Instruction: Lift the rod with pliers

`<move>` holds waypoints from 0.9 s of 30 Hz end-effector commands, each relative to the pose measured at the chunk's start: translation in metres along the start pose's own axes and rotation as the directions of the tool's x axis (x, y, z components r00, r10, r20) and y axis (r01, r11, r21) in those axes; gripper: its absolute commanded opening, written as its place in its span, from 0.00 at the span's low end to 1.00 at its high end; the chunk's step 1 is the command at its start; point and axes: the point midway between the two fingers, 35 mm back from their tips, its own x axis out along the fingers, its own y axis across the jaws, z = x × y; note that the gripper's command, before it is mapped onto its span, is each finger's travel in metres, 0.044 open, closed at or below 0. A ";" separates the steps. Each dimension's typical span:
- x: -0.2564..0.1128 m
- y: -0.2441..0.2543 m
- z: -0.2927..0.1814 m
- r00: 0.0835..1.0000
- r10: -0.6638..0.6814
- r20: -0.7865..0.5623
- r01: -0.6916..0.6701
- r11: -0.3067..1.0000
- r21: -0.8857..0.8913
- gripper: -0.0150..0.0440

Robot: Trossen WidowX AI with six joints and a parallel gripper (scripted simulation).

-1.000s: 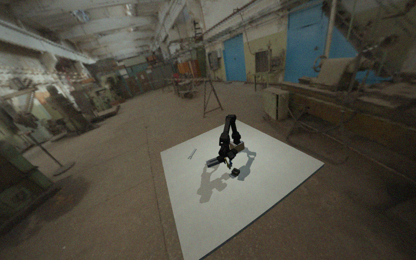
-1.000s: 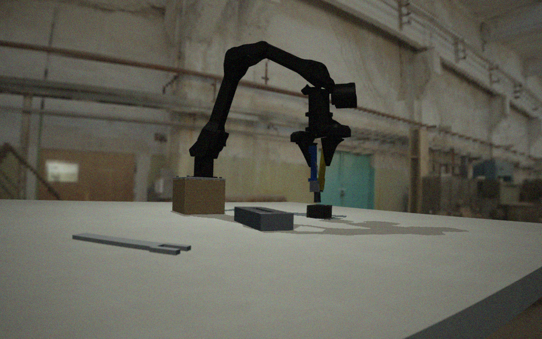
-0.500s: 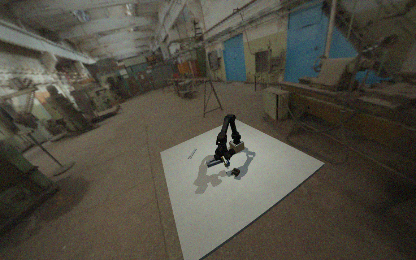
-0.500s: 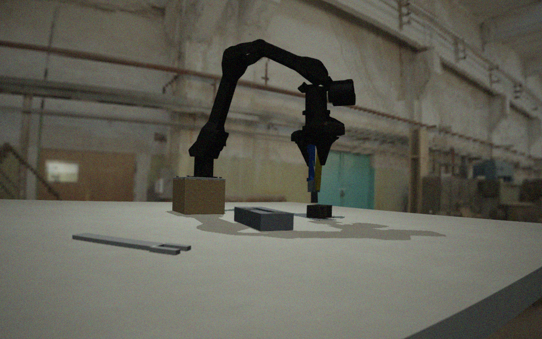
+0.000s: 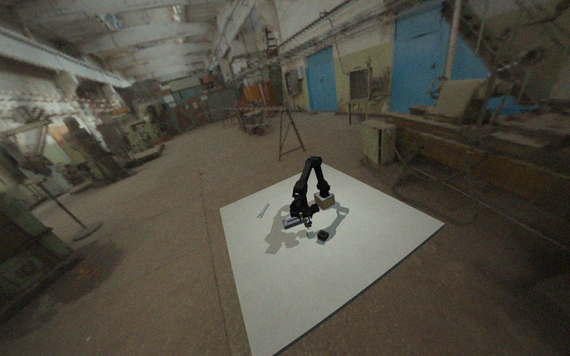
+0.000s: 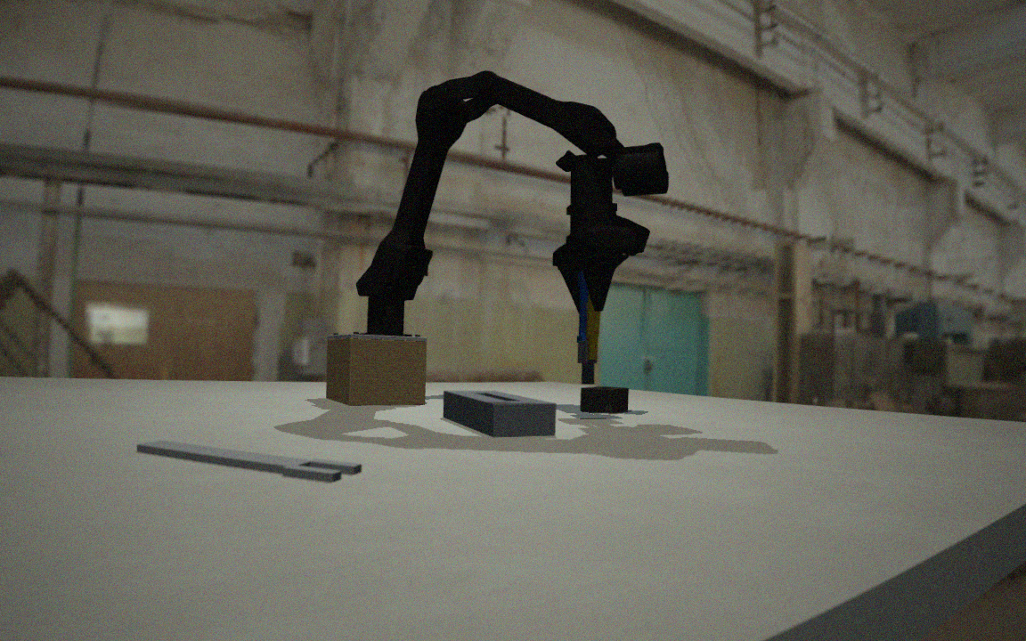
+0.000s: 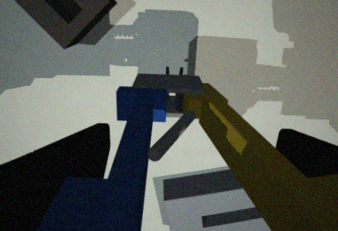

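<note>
Currently my pincer (image 5: 305, 216) (image 6: 589, 298) (image 7: 196, 137) grips blue-and-yellow pliers (image 5: 304, 219) (image 6: 584, 330) (image 7: 169, 83) above desk (image 5: 287, 283) (image 6: 500, 541) (image 7: 134, 136), jaws down, apart from dark holster (image 5: 322, 235) (image 6: 604, 399) (image 7: 67, 35). Grey channel block (image 5: 290, 224) (image 6: 523, 418) (image 7: 197, 206) sits nearby; can't make out rod.

channel block (image 5: 293, 224) (image 6: 523, 419) (image 7: 211, 203) on the table (image 5: 322, 283) (image 6: 500, 541) (image 7: 70, 108), between forked tool (image 5: 263, 210) (image 6: 222, 458) and holster (image 5: 322, 235) (image 6: 604, 399) (image 7: 63, 13), pliers (image 5: 303, 220) (image 6: 584, 335) (image 7: 169, 83) above the table

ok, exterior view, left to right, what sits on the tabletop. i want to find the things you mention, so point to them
grey two-pronged flat tool (image 6: 222, 458) (image 5: 263, 208) → tan base block (image 6: 376, 373) (image 5: 324, 202) → grey channel block (image 6: 523, 418) (image 5: 288, 224) (image 7: 190, 206) → black holster (image 6: 604, 400) (image 5: 322, 235) (image 7: 42, 13)
</note>
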 end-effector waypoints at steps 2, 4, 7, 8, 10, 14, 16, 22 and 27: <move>0.000 -0.006 -0.007 1.000 -0.001 -0.006 0.001 0.997 0.072 0.80; 0.000 -0.009 -0.010 1.000 -0.001 -0.007 0.002 0.995 0.098 0.80; 0.000 -0.012 -0.014 1.000 -0.001 -0.008 0.002 0.991 0.137 0.80; 0.000 -0.013 -0.015 1.000 -0.001 -0.009 0.003 0.989 0.150 0.80; 0.000 -0.016 -0.017 1.000 -0.001 -0.009 0.003 0.985 0.175 0.80; 0.000 -0.020 -0.022 1.000 -0.002 -0.011 0.004 0.974 0.226 0.80; 0.000 -0.022 -0.025 1.000 -0.002 -0.012 0.005 0.968 0.252 0.80; 0.000 -0.029 -0.033 1.000 -0.002 -0.014 0.006 0.945 0.327 0.80; 0.000 -0.034 -0.039 1.000 -0.002 -0.016 0.008 0.922 0.387 0.80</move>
